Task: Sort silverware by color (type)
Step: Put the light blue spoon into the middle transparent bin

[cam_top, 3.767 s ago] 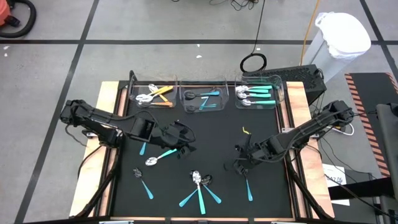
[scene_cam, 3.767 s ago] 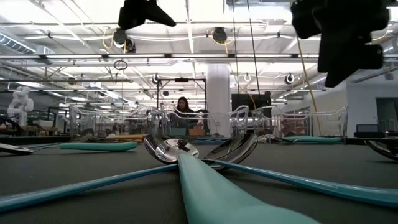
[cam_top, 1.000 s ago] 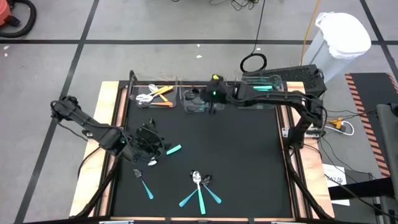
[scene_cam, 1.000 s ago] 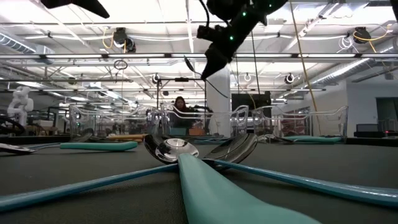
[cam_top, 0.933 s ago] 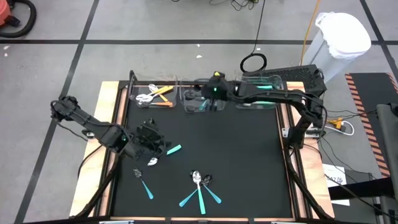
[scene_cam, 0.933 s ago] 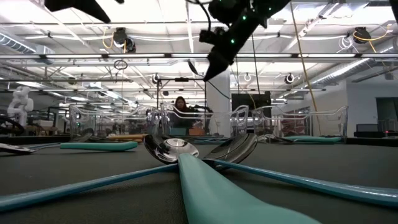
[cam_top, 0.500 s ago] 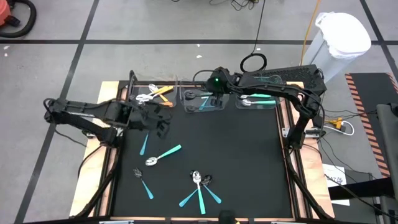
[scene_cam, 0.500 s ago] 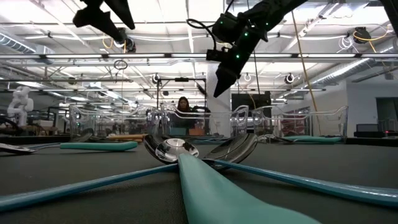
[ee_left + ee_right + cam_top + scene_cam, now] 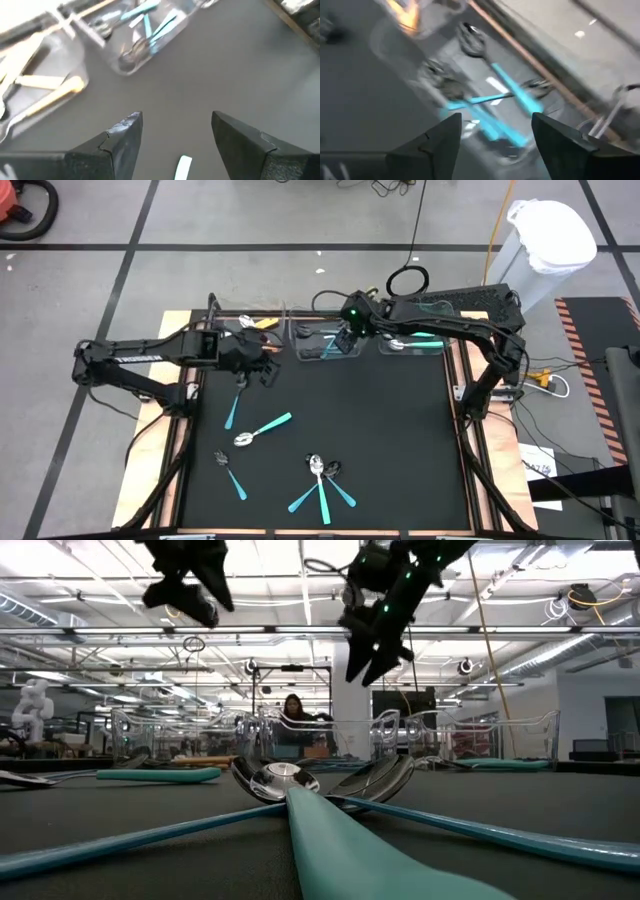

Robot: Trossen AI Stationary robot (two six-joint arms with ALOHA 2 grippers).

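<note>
The black tabletop (image 9: 390,440) was bordered by a wooden frame, and its right half and centre lay bare, leaving open room there. Three clear bins stood in a row along the far edge. The left bin (image 9: 232,332) held orange-handled spoons (image 9: 262,324); the middle bin (image 9: 325,340) held dark-bowled spoons with teal handles (image 9: 485,102); the right bin (image 9: 420,332) held silver-bowled spoons with teal handles (image 9: 425,340). Loose spoons lay on the near left part of the tabletop: one teal-handled spoon (image 9: 231,412) beside the left edge, one silver-bowled spoon (image 9: 262,429) just inboard of it, one small dark spoon (image 9: 229,472) nearer the front, and a cluster of three crossed spoons (image 9: 320,485) at the front centre. The left arm reached from the left side with its forearm level, and the left pincer (image 9: 262,365) hung above the tabletop just in front of the left bin, its jaws spread wide and holding nothing. The right arm stretched across from the right rear corner, and the right pincer (image 9: 345,340) hung over the middle bin, its jaws apart and empty, pointing down at the spoons lying inside that bin.
</note>
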